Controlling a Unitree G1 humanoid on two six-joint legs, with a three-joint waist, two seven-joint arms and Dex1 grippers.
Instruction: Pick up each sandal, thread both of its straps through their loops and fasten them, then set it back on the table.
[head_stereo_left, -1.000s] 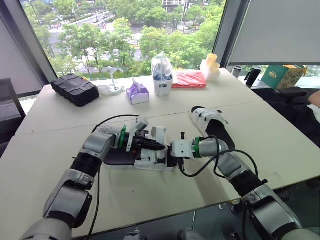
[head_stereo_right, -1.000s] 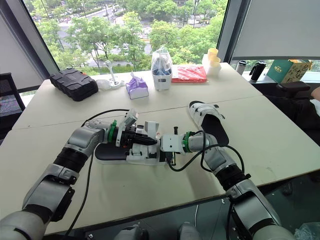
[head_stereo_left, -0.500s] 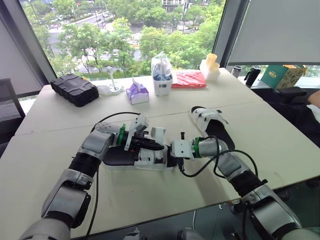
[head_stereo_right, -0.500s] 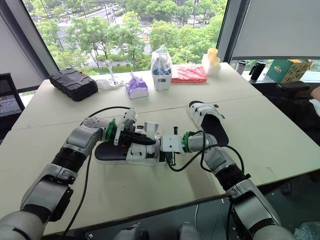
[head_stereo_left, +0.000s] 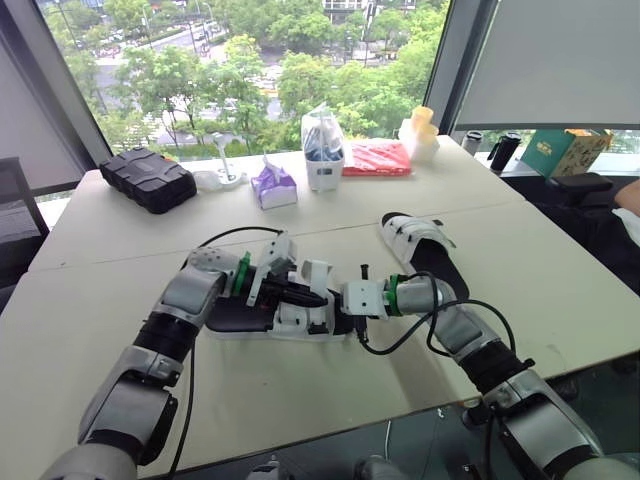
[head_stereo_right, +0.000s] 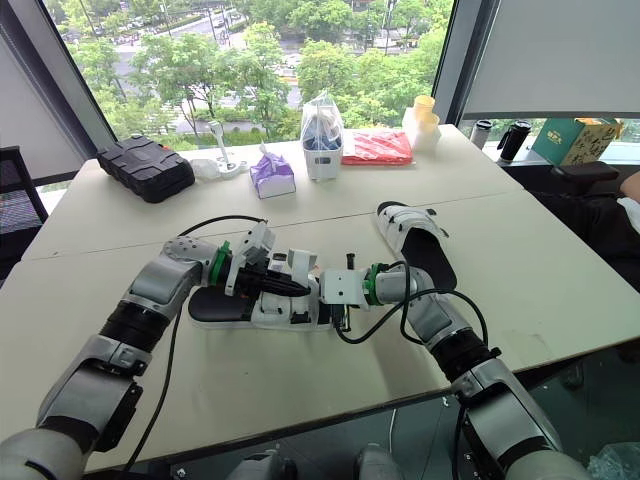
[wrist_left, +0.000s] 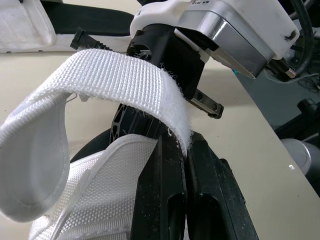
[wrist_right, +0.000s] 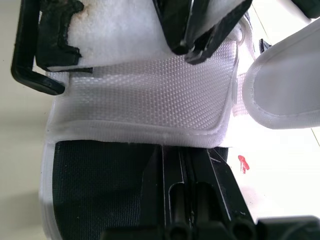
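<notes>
Desk, pale top.

Near sandal: black footbed, white upper. It lies flat on the desk in front of the robot, long axis running 9 to 3 o'clock. Both grippers are on it.

Left gripper: comes in from 9 o'clock over the sandal. Fingers are pressed together on the end of a white woven strap. The strap is lifted off the upper and arcs in a loop above it.

Right gripper: comes in from 3 o'clock at the sandal's other end. Fingers are together with no gap showing, tips at the hem of the white upper above the black footbed. Whether they pinch the hem cannot be told. The two grippers sit just beside each other.

Second sandal: same black and white. It lies on the desk at 2 o'clock from the near sandal, apart from it, beyond the right forearm. No gripper is touching it.

Far edge of the desk by the window, 10 to 1 o'clock:
- black case
- purple tissue pack
- clear bag
- red packet
</notes>
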